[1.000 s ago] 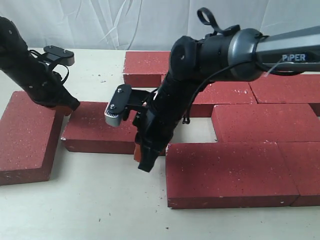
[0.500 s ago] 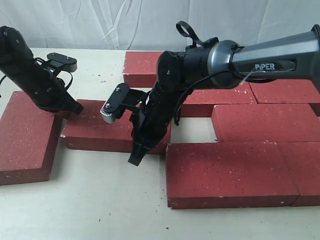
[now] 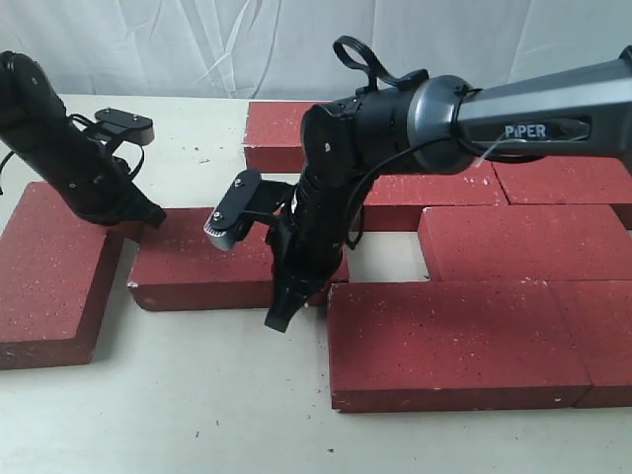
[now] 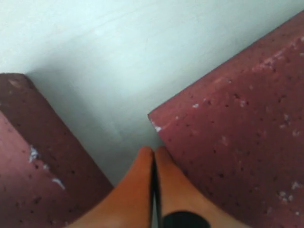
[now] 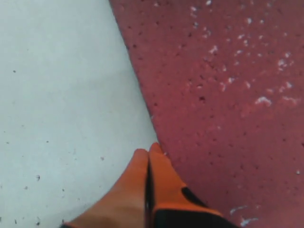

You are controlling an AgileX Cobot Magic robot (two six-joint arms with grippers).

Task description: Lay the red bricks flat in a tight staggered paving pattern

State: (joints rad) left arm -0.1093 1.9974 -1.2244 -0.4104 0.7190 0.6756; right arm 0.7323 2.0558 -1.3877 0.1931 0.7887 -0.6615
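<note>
Several dark red bricks lie flat on the pale table. One loose brick (image 3: 212, 259) sits between a left brick (image 3: 49, 272) and the laid group, among them a front brick (image 3: 454, 341). My left gripper (image 3: 150, 216) is shut and empty, its tip at the loose brick's far left corner (image 4: 237, 118), with the left brick (image 4: 28, 156) on the other side. My right gripper (image 3: 279, 318) is also shut and empty. Its tip (image 5: 149, 149) rests against the loose brick's front edge (image 5: 228, 85), close to the front brick.
Laid bricks form rows at the right: a back brick (image 3: 291, 128), two middle-row bricks (image 3: 434, 193) (image 3: 568, 183), one below them (image 3: 523, 242) and a far-right front one (image 3: 602, 336). Bare table (image 3: 197, 395) shows in front and at the back left.
The loose brick has slid a little to the right, toward the laid group. My right gripper swung along its front edge and the left gripper followed its corner slightly right.
</note>
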